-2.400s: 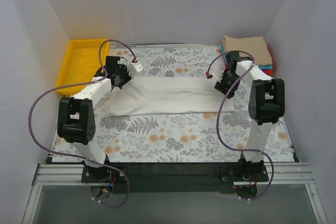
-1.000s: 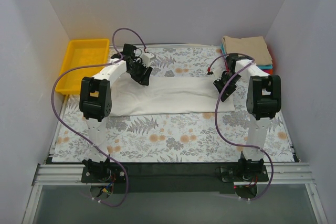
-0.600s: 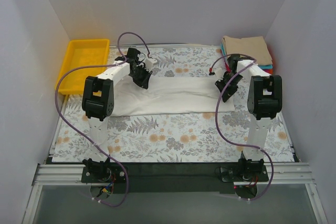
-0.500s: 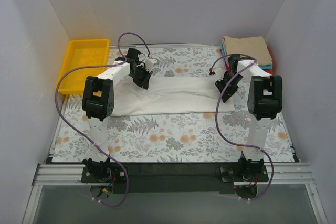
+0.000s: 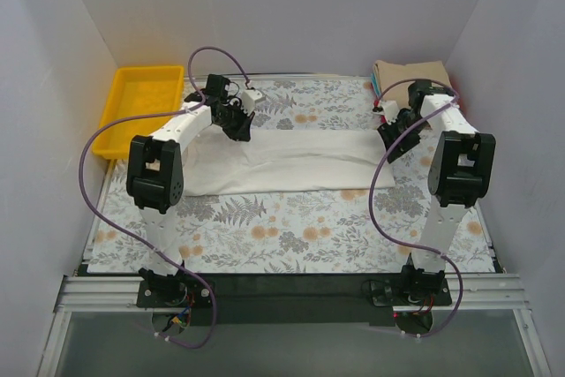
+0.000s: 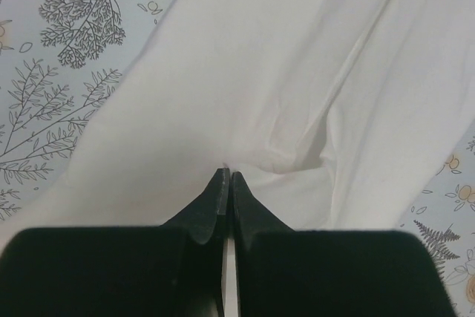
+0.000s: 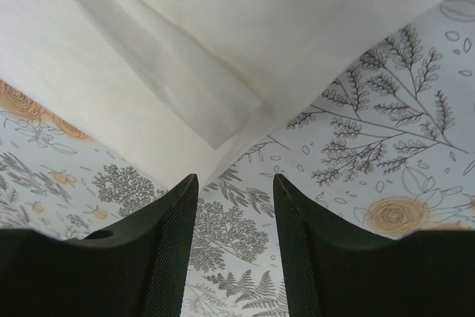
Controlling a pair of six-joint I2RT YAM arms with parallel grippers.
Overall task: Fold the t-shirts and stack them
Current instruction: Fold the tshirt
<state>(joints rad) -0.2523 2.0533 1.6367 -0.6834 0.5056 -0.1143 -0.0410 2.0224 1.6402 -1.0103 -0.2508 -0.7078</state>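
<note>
The white t-shirt [image 5: 291,161] lies as a long folded strip across the floral table cover. My left gripper [image 5: 239,126] is at the strip's far edge near its left end. In the left wrist view it [image 6: 226,174] is shut, its tips pinching the white t-shirt [image 6: 282,72], with wrinkles running from them. My right gripper [image 5: 394,141] is open just past the strip's right end. In the right wrist view it [image 7: 234,180] hangs over bare cover, with the shirt's corner [image 7: 223,120] just ahead. A tan folded t-shirt [image 5: 408,71] tops the stack at the far right; the teal and red ones peek out beneath.
A yellow tray [image 5: 141,103] stands at the far left corner. The floral cover [image 5: 291,227] spreads in front of the shirt. White walls close in the left, back and right sides. Purple cables loop beside both arms.
My right gripper has barely moved and has closed a little. My left gripper has moved from the left end to the far edge.
</note>
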